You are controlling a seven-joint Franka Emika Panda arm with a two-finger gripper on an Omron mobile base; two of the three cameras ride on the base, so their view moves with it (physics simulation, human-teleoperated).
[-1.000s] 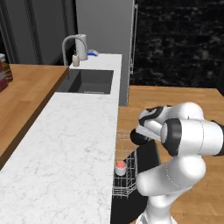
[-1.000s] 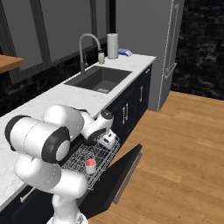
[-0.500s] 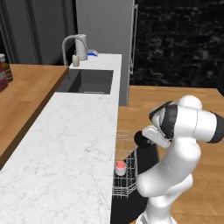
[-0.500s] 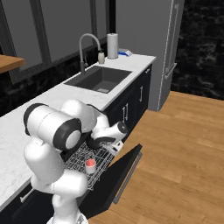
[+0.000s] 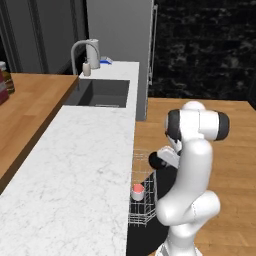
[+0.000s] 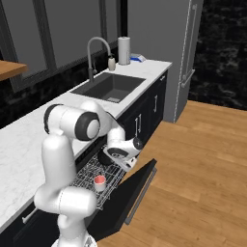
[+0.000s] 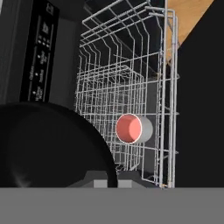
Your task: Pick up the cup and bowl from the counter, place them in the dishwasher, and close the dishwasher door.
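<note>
The black bowl (image 7: 48, 144) hangs over the far end of the dishwasher's white wire rack (image 7: 127, 74), with my gripper (image 7: 107, 177) shut on its rim. From the sides, the bowl (image 6: 105, 157) (image 5: 156, 161) sits just above the pulled-out rack (image 6: 91, 173). The cup (image 6: 99, 182) (image 5: 137, 190) (image 7: 131, 129), white with a pinkish-red inside, rests in the rack, closer to the base than the bowl. The dishwasher door (image 6: 130, 190) is folded down and open. The white marble counter (image 5: 75, 165) runs along the left.
A sink (image 5: 102, 93) with a tall faucet (image 5: 80, 50) is set into the counter's far end, and a grey fridge (image 6: 178, 53) stands beyond it. A wooden surface (image 5: 25, 105) lies left of the counter. Wooden floor (image 6: 202, 164) spreads to the right of the open door.
The arm's upper links have swung up to stand more upright. The hand with the bowl has stayed over the rack, shifting slightly outward and down. The cup has not moved.
</note>
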